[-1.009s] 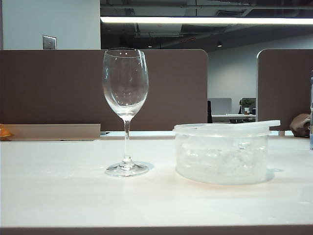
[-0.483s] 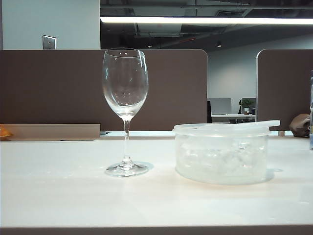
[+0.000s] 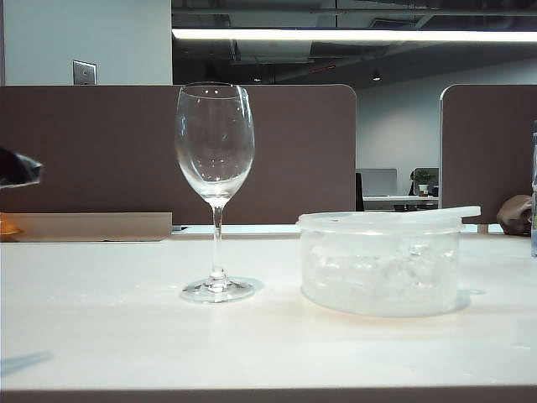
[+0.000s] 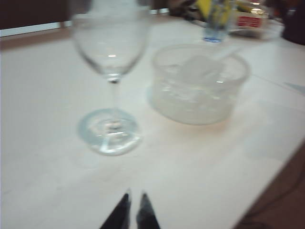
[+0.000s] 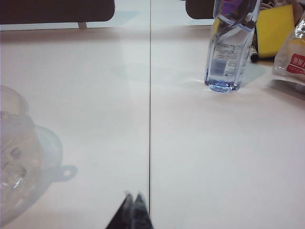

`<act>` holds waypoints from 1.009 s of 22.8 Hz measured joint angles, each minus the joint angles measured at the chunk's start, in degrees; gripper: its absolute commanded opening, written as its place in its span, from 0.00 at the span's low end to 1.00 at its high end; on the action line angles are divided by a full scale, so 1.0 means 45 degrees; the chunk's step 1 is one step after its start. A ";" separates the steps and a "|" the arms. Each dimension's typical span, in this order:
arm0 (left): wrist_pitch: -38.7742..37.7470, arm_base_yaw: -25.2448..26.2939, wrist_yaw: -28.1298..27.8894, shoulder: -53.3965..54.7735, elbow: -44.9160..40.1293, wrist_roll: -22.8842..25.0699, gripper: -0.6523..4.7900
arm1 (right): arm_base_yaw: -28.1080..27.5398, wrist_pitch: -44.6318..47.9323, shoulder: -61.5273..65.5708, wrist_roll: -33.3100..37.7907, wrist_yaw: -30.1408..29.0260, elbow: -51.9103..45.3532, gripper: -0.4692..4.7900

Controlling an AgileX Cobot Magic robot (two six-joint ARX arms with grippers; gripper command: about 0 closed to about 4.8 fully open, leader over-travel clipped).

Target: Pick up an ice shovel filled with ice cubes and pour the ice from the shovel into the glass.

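Note:
The glass (image 3: 215, 159) stands upright and empty on the white table, left of a round translucent tub (image 3: 336, 223). The ice cubes (image 3: 382, 273) fill the tub. The ice shovel (image 4: 204, 69) lies in the tub on the ice, its flat handle sticking out over the rim (image 3: 463, 211). My left gripper (image 4: 135, 196) hangs shut and empty over bare table, short of the glass's foot (image 4: 110, 132); a dark part of it shows at the exterior view's left edge (image 3: 17, 168). My right gripper (image 5: 133, 195) is shut and empty above the table seam, with the tub (image 5: 14, 157) off to one side.
A clear water bottle (image 5: 228, 47) stands beyond the right gripper, with a yellow sponge (image 5: 275, 21) and a red-and-white packet (image 5: 293, 59) beside it. Brown partitions (image 3: 101, 151) close off the far side of the table. The table's front edge runs close along the exterior view's bottom.
A dark part of my left arm has swung into the exterior view at the left edge, and its shadow now lies on the table's front left. Glass and tub have not moved.

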 measured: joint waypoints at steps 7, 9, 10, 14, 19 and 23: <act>-0.0005 -0.1413 0.0005 0.0000 0.0000 0.0000 0.17 | 0.0000 0.0019 0.0000 0.3254 -0.2040 0.0010 0.09; -0.0005 -0.1413 0.0005 -0.0005 0.0000 0.0000 0.17 | 0.0000 -0.0034 0.0019 0.4352 -0.2963 0.0306 0.08; -0.0005 -0.1413 0.0005 -0.0005 0.0000 0.0000 0.17 | 0.0005 -0.0102 0.0019 0.4546 -0.3172 0.0971 0.08; -0.0005 -0.1413 0.0005 -0.0005 0.0000 0.0000 0.17 | 0.0005 -0.0942 0.0000 0.4614 -0.2127 0.3823 0.08; -0.0005 -0.1413 0.0005 0.0000 0.0000 0.0000 0.17 | 0.0005 -0.3313 0.1554 0.4673 -0.3079 0.6970 0.08; -0.0005 -0.1413 0.0005 -0.0005 0.0000 0.0000 0.17 | 0.0015 -0.5022 0.4512 0.4668 -0.3653 0.9500 0.09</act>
